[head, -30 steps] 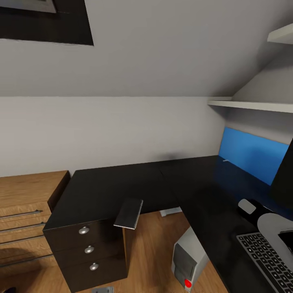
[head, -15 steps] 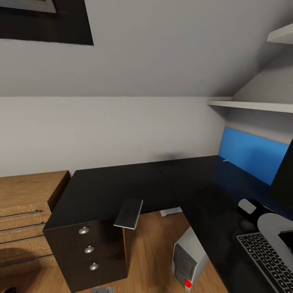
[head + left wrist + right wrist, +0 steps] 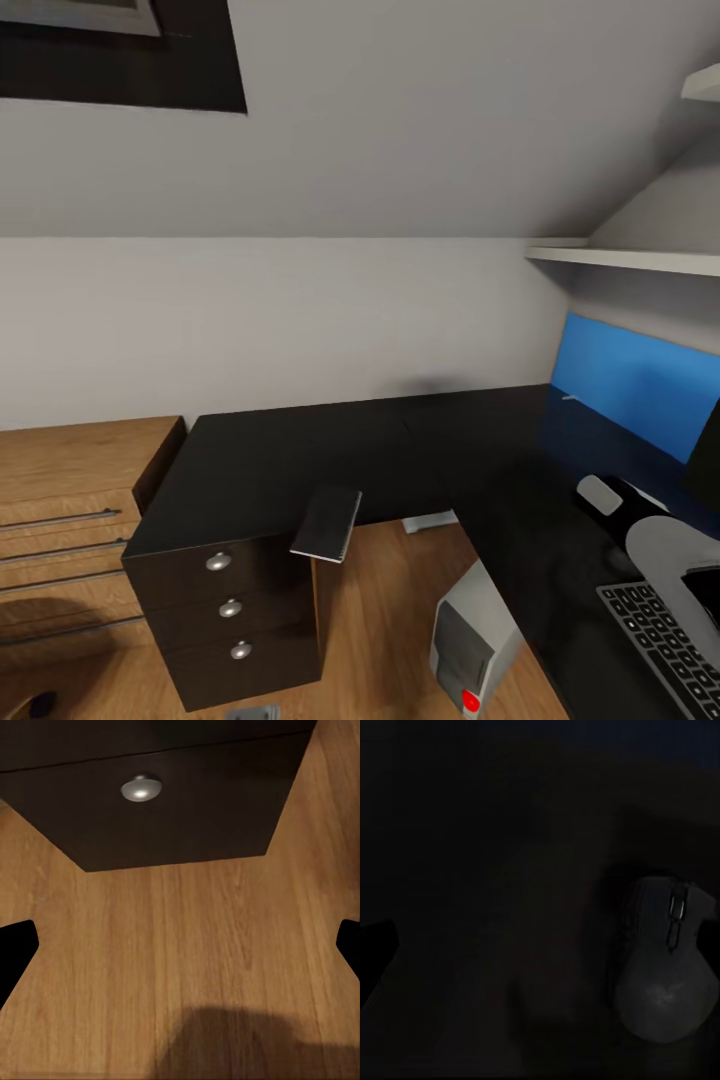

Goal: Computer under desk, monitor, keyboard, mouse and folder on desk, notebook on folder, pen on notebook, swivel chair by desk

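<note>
1 notebook overhangs the desk front edge by the drawer unit; judged thin, light, floppy, best pinched at the free overhanging edge | mouse lies beside keyboard toward the desk's right end | left gripper jaws wide, empty, over floor | right gripper jaws wide, empty

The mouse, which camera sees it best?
The right wrist view: the mouse is big and close there, with its wheel visible, though dim. In the head view it is small, lying on the desk near the keyboard.
</note>
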